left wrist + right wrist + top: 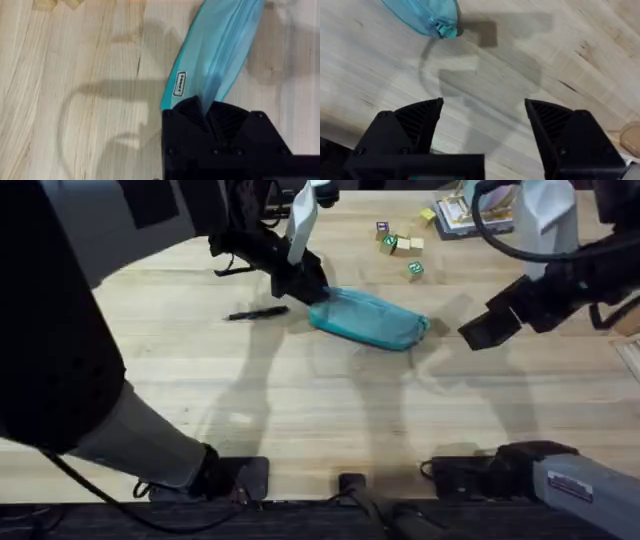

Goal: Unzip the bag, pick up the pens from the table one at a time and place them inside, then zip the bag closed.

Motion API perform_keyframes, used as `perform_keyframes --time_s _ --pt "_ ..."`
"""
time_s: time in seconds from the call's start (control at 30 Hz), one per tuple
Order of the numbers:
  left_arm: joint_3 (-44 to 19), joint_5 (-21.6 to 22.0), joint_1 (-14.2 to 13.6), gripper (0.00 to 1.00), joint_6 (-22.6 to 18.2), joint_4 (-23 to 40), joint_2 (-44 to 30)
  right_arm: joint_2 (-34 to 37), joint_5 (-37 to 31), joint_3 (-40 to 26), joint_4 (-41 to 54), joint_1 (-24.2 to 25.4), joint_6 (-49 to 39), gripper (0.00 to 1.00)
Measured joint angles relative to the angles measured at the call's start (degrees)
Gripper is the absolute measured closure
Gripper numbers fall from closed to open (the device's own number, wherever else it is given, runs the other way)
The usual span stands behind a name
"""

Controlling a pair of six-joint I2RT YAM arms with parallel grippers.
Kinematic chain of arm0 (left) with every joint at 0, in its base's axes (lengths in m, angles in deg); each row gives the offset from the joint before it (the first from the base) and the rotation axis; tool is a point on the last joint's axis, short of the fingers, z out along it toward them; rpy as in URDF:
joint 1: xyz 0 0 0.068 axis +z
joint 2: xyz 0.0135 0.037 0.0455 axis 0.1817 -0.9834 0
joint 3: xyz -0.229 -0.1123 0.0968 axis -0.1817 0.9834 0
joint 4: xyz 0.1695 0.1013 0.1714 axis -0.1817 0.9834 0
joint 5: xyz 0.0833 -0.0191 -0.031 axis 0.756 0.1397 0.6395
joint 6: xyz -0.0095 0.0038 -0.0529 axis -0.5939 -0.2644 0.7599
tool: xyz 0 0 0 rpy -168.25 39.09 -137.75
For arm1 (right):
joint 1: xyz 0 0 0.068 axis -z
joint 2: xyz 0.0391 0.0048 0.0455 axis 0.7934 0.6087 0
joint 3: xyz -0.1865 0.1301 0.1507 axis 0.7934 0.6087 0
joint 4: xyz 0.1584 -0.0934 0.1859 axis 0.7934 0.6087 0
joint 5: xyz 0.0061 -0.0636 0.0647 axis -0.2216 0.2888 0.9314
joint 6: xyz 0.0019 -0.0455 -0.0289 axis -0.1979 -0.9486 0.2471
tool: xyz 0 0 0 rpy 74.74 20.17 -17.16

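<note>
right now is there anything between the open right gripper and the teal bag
No. Overhead, just bare table and shadow separates the right gripper from the bag; the right wrist view agrees.

Very little here can actually be read. The teal bag (pixel 215 55) carries a small white sewn-on label (pixel 180 84) with dark print near its end, seen in the left wrist view, but the characters are too small and blurred to make out. On the far side of the worktop (pixel 300 410), the small blocks (pixel 400 246) bear marks on their faces and a stack of books (pixel 470 215) has a printed cover, neither of them legible from the overhead view.
</note>
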Motion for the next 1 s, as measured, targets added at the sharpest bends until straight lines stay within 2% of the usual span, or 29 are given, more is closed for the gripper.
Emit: perform_keyframes --time_s 0.13,0.4,0.57,0.83,1.0 --pt "0.00 0.00 0.00 0.959 0.00 0.00 0.00 -0.01 2.07 0.00 -0.21 0.01 -2.99 0.003" --pt "0.00 0.00 0.00 0.959 0.00 0.00 0.00 -0.01 10.72 0.00 -0.69 0.00 -10.62 0.004" --pt "0.00 0.00 0.00 0.959 0.00 0.00 0.00 -0.01 14.64 0.00 -4.83 0.02 -12.65 0.004" --pt "0.00 0.00 0.00 0.959 0.00 0.00 0.00 0.21 16.36 0.00 -6.27 0.02 -13.61 0.004" --pt "0.00 0.00 0.00 0.959 0.00 0.00 0.00 3.87 16.40 0.00 -6.33 0.01 -13.69 0.004"
